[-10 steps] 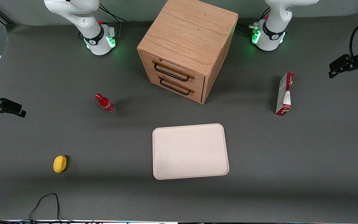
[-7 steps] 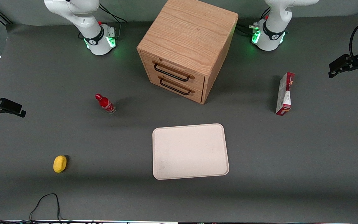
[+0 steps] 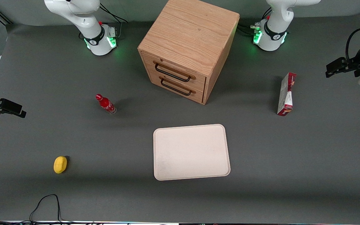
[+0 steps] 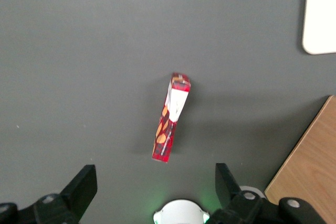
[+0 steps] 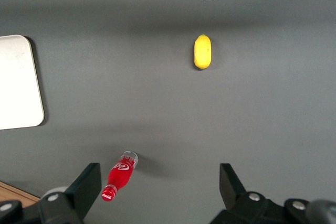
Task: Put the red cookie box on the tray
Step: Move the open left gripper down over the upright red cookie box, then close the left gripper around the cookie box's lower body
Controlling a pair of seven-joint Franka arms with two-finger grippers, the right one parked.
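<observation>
The red cookie box (image 4: 170, 117) stands on its thin edge, well apart from the tray (image 3: 191, 152). Hand (image 4: 153, 188) hovers above, wide open, empty. Light, crushable carton, likely tippy: pinch across the broad faces, mid-length.

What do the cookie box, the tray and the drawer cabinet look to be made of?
Cookie box: thin printed card, slightly glossy, with sharp folded edges. Tray: matte cream, likely plastic or moulded fibre, given its rounded corners and low rim. Cabinet: wood or wood veneer with visible grain, dark handles probably metal. The hand hangs open above the box.
</observation>
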